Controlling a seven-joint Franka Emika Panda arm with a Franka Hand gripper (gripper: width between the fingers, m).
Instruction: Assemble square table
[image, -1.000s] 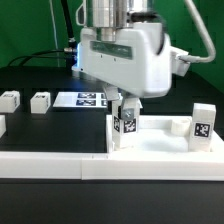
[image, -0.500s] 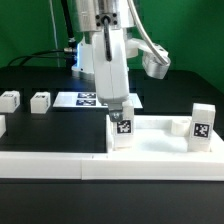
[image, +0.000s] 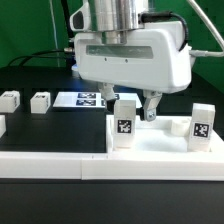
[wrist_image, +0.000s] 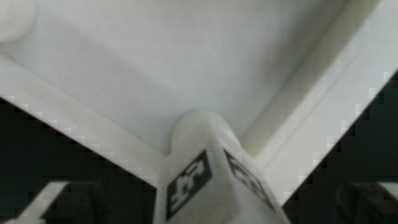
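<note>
The gripper (image: 130, 108) hangs with its fingers spread apart, either side of a tagged leg (image: 124, 130) standing upright at the square tabletop's (image: 165, 140) corner

Boxy glossy white end effector (image: 131, 106), light grey stubby fingers (image: 150, 107), ribbed silver wrist (image: 110, 12).

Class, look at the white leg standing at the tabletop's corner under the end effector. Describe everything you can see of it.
The leg is a stubby white block, apparently plastic, flat at the top, with a black-and-white tag on the face toward the exterior camera. It stands upright on the corner of the square tabletop at the exterior view's left. The end effector hangs open over it, one finger on each side. Whether either finger touches it cannot be told.
</note>
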